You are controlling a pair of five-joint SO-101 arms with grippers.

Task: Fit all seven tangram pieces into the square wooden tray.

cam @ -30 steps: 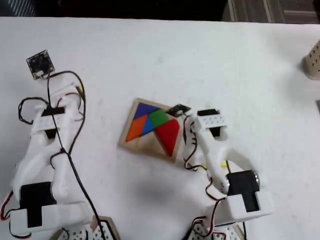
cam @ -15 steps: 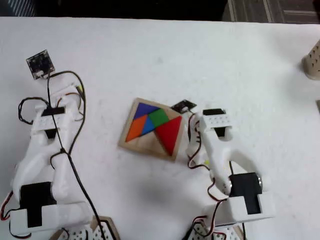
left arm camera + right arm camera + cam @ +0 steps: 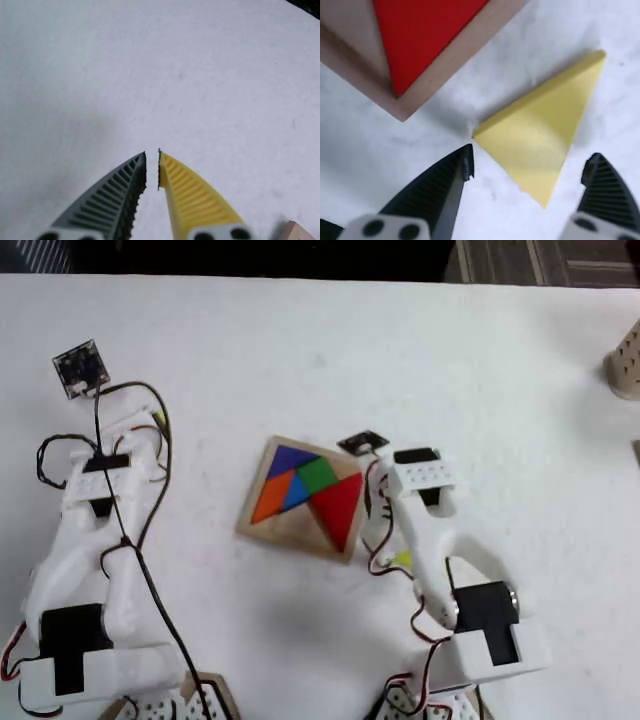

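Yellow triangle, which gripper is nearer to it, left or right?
Right. The right gripper hangs open over the yellow triangle, a finger on either side, just off the wooden tray's corner. The left gripper sits over the table on the tray's far side.

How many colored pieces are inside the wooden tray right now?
5: dark blue at the far corner, green beside it, orange on the left, light blue in the middle, red nearest the right arm. Yellow lies outside the tray. None seem hidden.

White table (image 3: 450,360), wooden tray (image 3: 288,527) near centre, yellow triangle (image 3: 540,135) beside it
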